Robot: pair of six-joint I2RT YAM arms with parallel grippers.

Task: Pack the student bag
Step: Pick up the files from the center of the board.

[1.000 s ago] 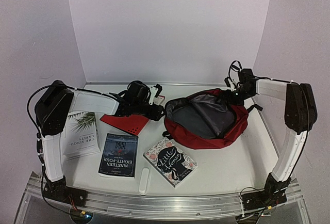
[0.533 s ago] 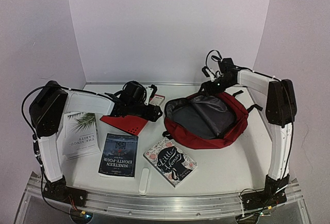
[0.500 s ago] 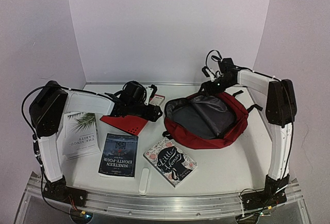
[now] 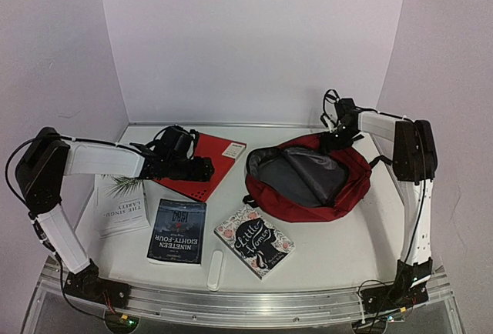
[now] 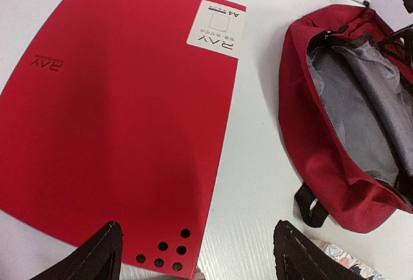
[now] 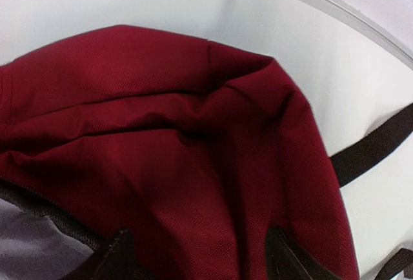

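The student bag lies at the middle right of the table, dark red, its mouth unzipped and the grey lining showing. My right gripper hovers at the bag's far rim. In the right wrist view its jaws stand wide apart, open, over the bag's red fabric. A flat bright red folder lies left of the bag. My left gripper is open above the folder's near corner, the one with punched holes, and nothing is between its fingers.
Three books lie near the front: a white one at the left, Nineteen Eighty-Four, and Little Women. A small white stick lies by the front edge. A black bag strap trails toward the right wall.
The folder still lies flat as it did a second ago, and the left arm has drawn back leftward. My right gripper swung left along the bag's rim, then back.
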